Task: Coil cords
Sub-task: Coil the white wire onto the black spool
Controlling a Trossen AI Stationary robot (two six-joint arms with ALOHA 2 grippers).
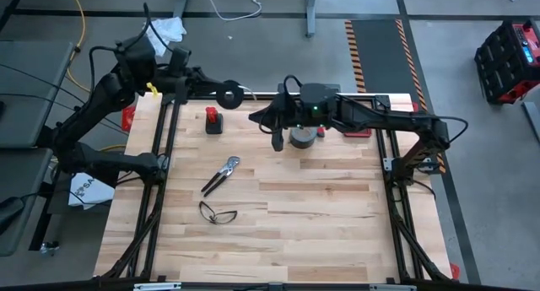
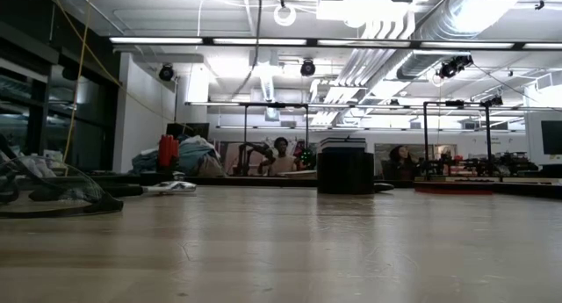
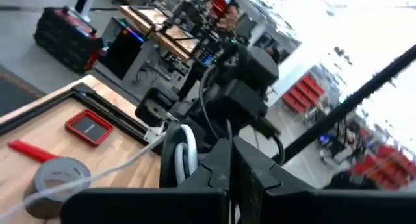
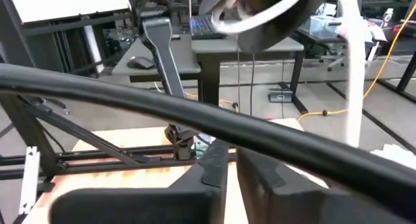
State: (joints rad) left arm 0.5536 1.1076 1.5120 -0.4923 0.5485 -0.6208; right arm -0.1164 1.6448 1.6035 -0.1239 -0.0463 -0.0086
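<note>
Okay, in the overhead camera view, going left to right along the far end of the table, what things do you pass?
Red and black object → black spool with the white cord, held up by the left gripper → right gripper → grey tape roll → flat red item.

Table layout, seen from above

The spool [image 1: 229,94] hangs at the table's [image 1: 337,232] far edge, between both arms; the tape roll [image 1: 302,137] lies right of it, the pliers [image 1: 221,174] nearer, the glasses [image 1: 218,212] nearest.

grey floor [image 1: 253,25], ceiling strip lights [image 2: 167,40]
</note>
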